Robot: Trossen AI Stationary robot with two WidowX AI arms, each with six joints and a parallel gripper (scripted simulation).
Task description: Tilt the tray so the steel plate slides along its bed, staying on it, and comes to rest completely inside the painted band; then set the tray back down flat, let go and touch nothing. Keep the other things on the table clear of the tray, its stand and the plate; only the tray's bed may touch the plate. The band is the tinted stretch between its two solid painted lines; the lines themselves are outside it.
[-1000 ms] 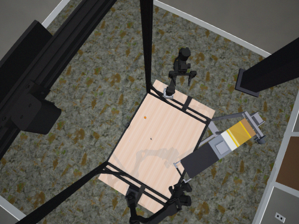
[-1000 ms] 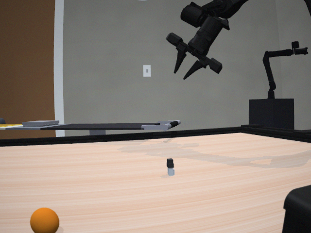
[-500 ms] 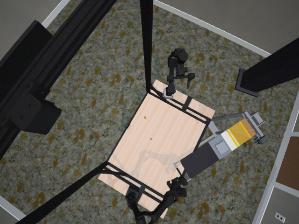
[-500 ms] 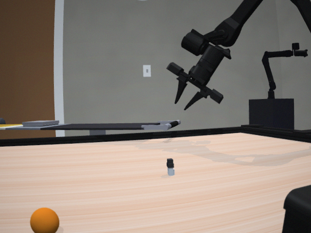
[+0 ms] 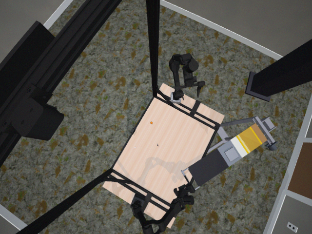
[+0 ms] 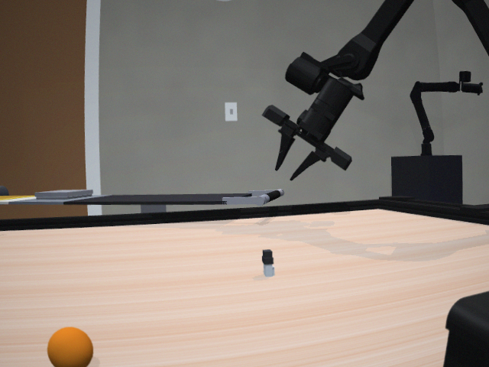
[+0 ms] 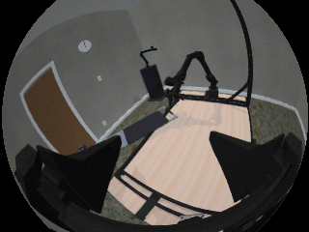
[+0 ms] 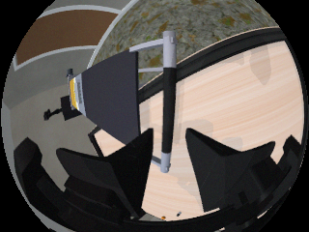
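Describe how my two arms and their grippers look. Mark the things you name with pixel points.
Both arms are matte black, with rounded joint housings and slim links. The left gripper [image 7: 166,138] and right gripper [image 6: 283,174] [image 8: 169,132] are black too, each with two tapered, pointed fingers. No sleeves, bright markings or loose cables show.
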